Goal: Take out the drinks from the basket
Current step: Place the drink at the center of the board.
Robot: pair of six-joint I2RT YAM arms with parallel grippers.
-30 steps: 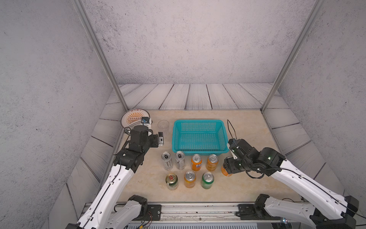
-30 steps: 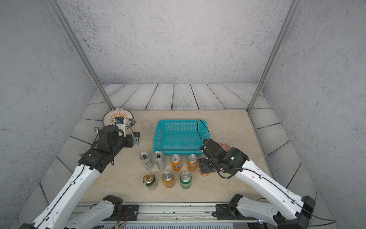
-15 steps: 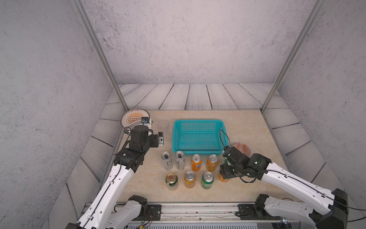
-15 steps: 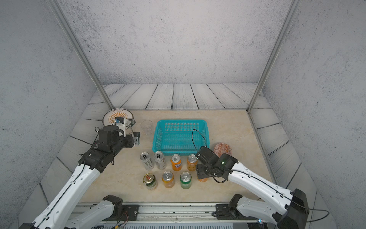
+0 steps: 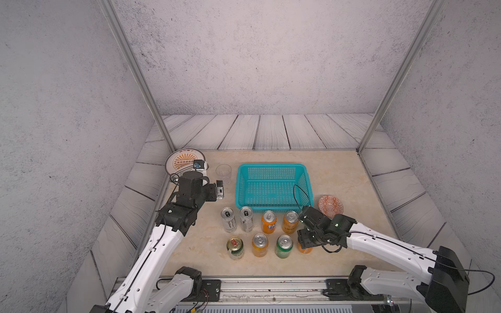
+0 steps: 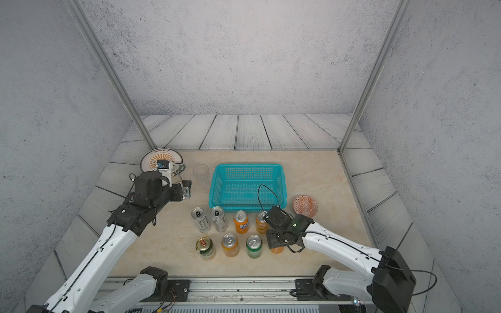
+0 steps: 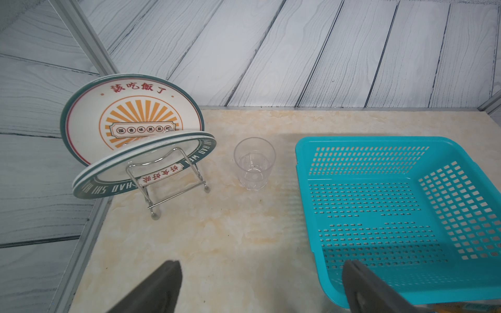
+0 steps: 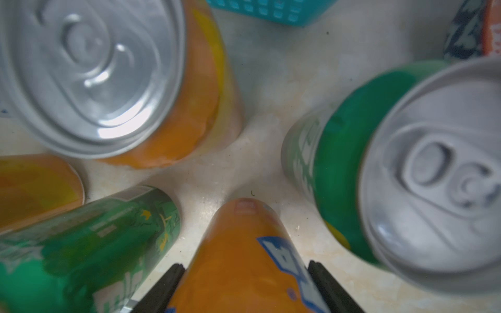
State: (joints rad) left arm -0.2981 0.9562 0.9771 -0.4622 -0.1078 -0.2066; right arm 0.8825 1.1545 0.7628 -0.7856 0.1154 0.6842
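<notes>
The turquoise basket [image 5: 272, 165] [image 6: 248, 165] [image 7: 306, 189] holds nothing. Several drinks stand upright in two rows in front of it: two slim silver cans [image 5: 227, 219], orange cans [image 5: 269, 222], a gold-topped can [image 5: 235, 248] and a green can [image 5: 283, 246]. My right gripper [image 5: 305, 241] [image 8: 245, 267] is shut on an orange can [image 5: 305, 248] [image 8: 244, 238] at the right end of the front row, its base at the tabletop. Another green can [image 8: 406, 162] stands close beside it. My left gripper [image 5: 219, 189] [image 7: 260, 267] hangs open left of the basket, holding nothing.
A clear plastic cup [image 5: 224, 171] [image 7: 254, 162] stands left of the basket. Plates lean in a wire rack [image 5: 184, 161] [image 7: 141, 162] at the back left corner. A small patterned orange dish [image 5: 330, 206] sits right of the basket, behind my right arm.
My right gripper has lowered the orange can almost straight down at the right end of the front row. The left arm has not moved.
</notes>
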